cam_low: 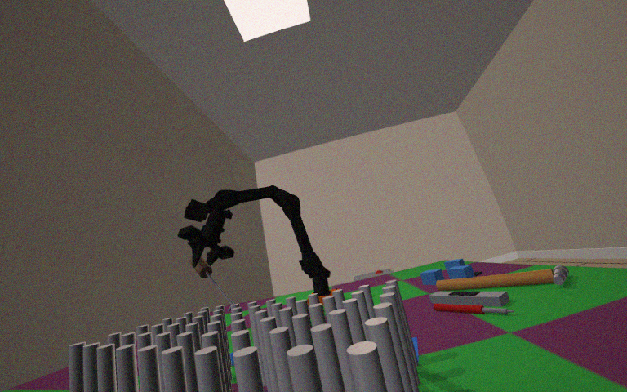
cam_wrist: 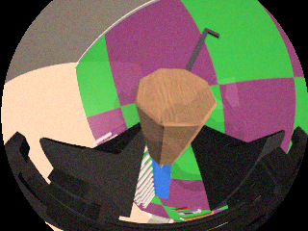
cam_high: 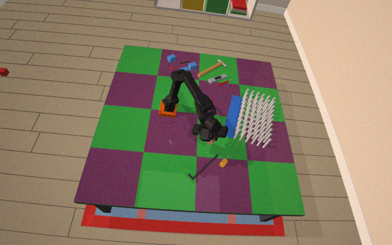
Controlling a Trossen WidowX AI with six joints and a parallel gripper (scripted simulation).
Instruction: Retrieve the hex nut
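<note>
My gripper [cam_high: 211,140] [cam_low: 205,265] [cam_wrist: 167,126] is shut on the brown wooden handle [cam_wrist: 173,112] of a hook tool. It hangs above the table by the near end of the blue taped strip [cam_high: 234,114] [cam_wrist: 162,180]. The tool's thin metal rod [cam_low: 220,288] slants down towards the grey standing spacers [cam_high: 257,118] [cam_low: 259,349] [cam_wrist: 146,180]. The rod's tip is hidden behind the spacers in the exterior view. The hex nut is not visible in any view.
A black L-shaped bar [cam_high: 203,168] [cam_wrist: 200,48] and an orange-handled screwdriver [cam_high: 224,162] lie in front of the arm. A hammer [cam_high: 212,68] [cam_low: 501,280], a grey box [cam_high: 217,79] [cam_low: 467,297], a red screwdriver [cam_high: 224,82] [cam_low: 467,308] and blue cubes [cam_high: 171,57] [cam_low: 432,277] lie at the back.
</note>
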